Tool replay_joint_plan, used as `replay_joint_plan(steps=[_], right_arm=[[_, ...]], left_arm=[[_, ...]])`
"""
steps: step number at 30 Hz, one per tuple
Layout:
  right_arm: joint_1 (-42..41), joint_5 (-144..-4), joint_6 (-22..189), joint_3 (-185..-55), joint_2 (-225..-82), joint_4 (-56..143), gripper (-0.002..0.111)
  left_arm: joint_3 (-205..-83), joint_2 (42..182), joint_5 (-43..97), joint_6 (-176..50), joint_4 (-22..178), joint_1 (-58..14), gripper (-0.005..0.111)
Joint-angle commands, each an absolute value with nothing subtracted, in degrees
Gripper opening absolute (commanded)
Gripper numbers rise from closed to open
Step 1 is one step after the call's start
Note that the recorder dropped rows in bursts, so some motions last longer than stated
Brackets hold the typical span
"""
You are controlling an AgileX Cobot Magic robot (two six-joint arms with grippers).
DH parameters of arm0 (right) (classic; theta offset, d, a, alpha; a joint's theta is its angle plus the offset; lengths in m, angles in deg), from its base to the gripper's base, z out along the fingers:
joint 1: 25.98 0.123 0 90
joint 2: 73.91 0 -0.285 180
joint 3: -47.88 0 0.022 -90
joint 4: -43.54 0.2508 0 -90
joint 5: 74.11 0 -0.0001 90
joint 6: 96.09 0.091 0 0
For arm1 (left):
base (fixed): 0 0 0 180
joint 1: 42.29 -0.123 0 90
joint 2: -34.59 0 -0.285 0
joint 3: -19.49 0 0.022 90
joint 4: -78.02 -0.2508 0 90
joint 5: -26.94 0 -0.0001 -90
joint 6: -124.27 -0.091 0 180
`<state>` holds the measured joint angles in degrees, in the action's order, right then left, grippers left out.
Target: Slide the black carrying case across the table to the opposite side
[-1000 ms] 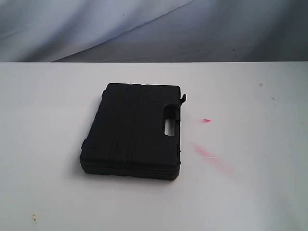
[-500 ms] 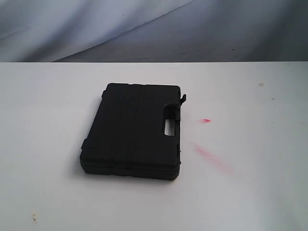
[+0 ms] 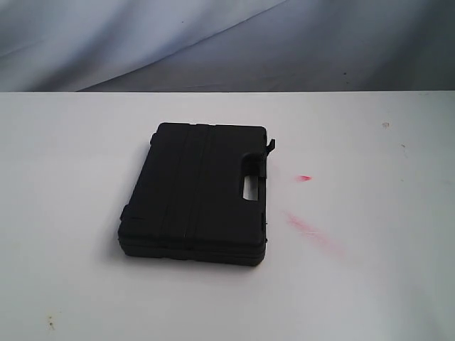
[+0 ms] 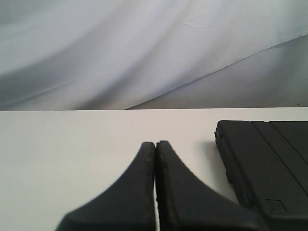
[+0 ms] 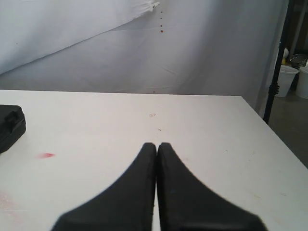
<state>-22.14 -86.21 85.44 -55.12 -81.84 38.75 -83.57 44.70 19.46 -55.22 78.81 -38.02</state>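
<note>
Left hand (image 4: 155, 144) and right hand (image 5: 157, 144) are both sitting pressed closed, holding nothing. Desk (image 3: 370, 284) is carrying the black carrying case (image 3: 195, 192) flat, midway between its side edges. Advised: pushing low and centred against one side, preventing swivel.

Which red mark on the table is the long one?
The faint pink streak, lower in the exterior view, right of the black case. The other is a small bright dab level with the case's handle.
</note>
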Motion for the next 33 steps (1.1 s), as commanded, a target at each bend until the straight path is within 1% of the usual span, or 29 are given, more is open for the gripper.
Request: replay_joint_plan(steps=[1, 5, 7, 10, 16, 19, 22, 27, 29, 32, 33], right_arm=[[-22.54, -86.33, 85.27, -54.90, -81.70, 38.27, 0.000], [-22.54, -84.84, 85.27, -54.90, -81.70, 38.69, 0.000], [-22.54, -80.00, 85.49, -54.90, -81.70, 39.64, 0.000], [-22.54, -65.25, 87.34, -54.90, -81.70, 41.90, 0.000], [-22.54, -31.38, 103.62, -54.90, -81.70, 48.06, 0.000], [-22.54, -20.56, 109.63, -54.90, -81.70, 50.11, 0.000], [-22.54, -17.27, 116.68, -54.90, -81.70, 51.80, 0.000], [-22.54, -17.37, 127.01, -54.90, -81.70, 51.72, 0.000], [-22.54, -17.93, 127.15, -54.90, -81.70, 51.21, 0.000], [-22.54, -23.55, 122.04, -54.90, -81.70, 43.54, 0.000], [-22.54, -27.74, 121.19, -54.90, -81.70, 39.18, 0.000]], left_arm=[[-83.29, 44.53, 19.35, -54.66, 78.78, -37.71, 0.000], [-83.29, 44.53, 19.35, -54.66, 78.78, -37.71, 0.000], [-83.29, 44.53, 19.35, -54.66, 78.78, -37.71, 0.000], [-83.29, 44.53, 19.35, -54.66, 78.78, -37.71, 0.000], [-83.29, 44.53, 19.35, -54.66, 78.78, -37.71, 0.000], [-83.29, 44.53, 19.35, -54.66, 78.78, -37.71, 0.000], [-83.29, 44.53, 19.35, -54.66, 78.78, -37.71, 0.000], [-83.29, 44.53, 19.35, -54.66, 78.78, -37.71, 0.000], [-83.29, 44.53, 19.35, -54.66, 78.78, -37.71, 0.000], [-83.29, 44.53, 19.35, -54.66, 78.78, -37.71, 0.000], [-83.29, 44.53, 19.35, -54.66, 78.78, -37.71, 0.000]])
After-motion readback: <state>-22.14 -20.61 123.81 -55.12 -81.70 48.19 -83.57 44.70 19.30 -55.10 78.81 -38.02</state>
